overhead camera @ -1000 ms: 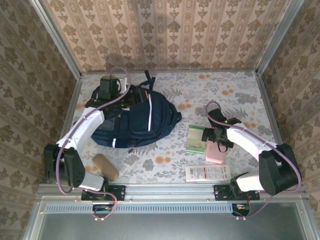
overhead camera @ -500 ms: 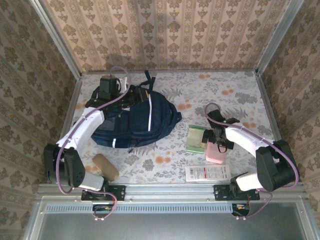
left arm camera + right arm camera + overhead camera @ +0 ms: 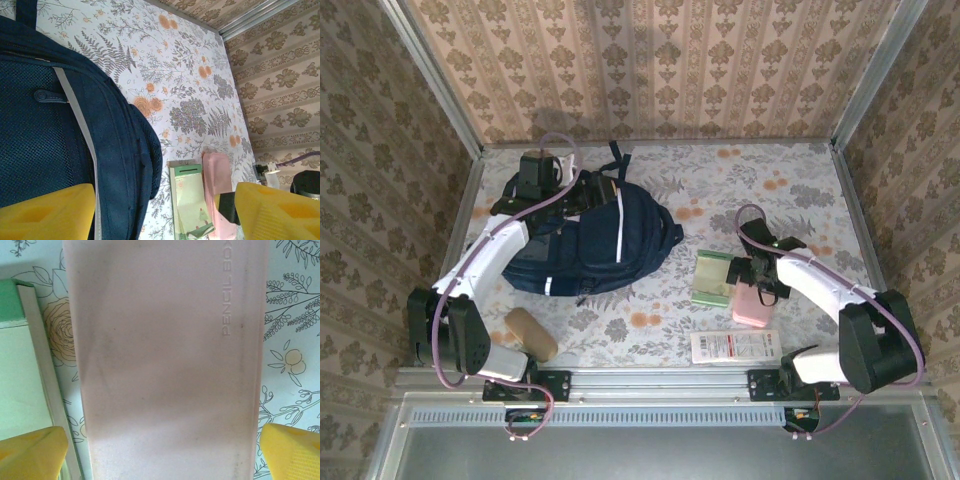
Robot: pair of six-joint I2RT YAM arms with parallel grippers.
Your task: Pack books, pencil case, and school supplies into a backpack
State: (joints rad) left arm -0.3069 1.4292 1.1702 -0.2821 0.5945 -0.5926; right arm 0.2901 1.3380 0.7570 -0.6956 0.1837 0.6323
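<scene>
Pink pencil case (image 3: 165,365) lies flat at the table's right, its long axis running near to far. The right gripper (image 3: 162,450) hangs over its far end, fingers spread wide to either side, gripping nothing. A pale green packet (image 3: 712,278) lies parallel just left, and a white packet (image 3: 735,347) lies crosswise nearer. The left gripper (image 3: 162,210), fingers parted, sits at the backpack (image 3: 610,240), far left.

One backpack (image 3: 595,240), one pencil box (image 3: 752,305), one green packet (image 3: 712,278), one white packet (image 3: 735,347), and one tan lump (image 3: 530,333), perhaps a pouch.

Top overhead, far — right wrist close over pencil case (image 3: 165,365)
</scene>
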